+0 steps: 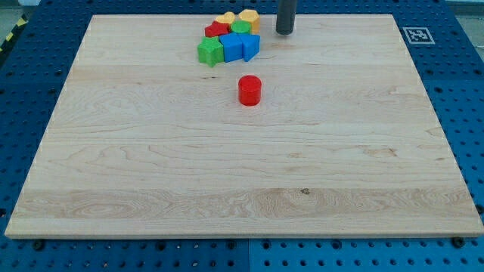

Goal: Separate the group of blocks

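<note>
A tight group of blocks sits near the view's top, left of centre. It holds a green star-like block (210, 52), a blue cube (231, 47), a blue block (251, 46), a red block (217, 31), a green block (241, 28), a yellow block (224, 19) and a yellow hexagonal block (249, 17). A red cylinder (249, 90) stands alone below the group. My tip (284, 32) is just to the right of the group, apart from the blocks, level with the green block.
The wooden board (242, 181) lies on a blue pegboard. A black-and-white marker tag (417, 35) sits off the board's top right corner.
</note>
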Controlling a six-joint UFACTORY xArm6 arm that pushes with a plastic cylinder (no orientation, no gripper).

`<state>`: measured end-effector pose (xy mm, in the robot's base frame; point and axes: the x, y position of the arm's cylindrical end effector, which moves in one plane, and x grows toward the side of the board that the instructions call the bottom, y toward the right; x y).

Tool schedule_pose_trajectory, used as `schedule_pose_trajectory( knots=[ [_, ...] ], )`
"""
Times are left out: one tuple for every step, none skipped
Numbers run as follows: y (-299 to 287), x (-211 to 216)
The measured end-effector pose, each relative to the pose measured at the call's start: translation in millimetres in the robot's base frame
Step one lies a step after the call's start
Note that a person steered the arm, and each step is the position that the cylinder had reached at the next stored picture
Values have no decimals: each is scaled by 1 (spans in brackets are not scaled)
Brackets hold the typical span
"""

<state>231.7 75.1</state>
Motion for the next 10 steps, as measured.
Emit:
schedule_pose_trajectory(
  knots=[
    [-8, -40],
    [-19, -39],
    [-66, -38],
    [-100, -39],
    [-108, -39],
    [-132, -39],
    [-132, -34],
    [-119, -11],
    [-92, 20],
    [-71, 50]
  ],
)
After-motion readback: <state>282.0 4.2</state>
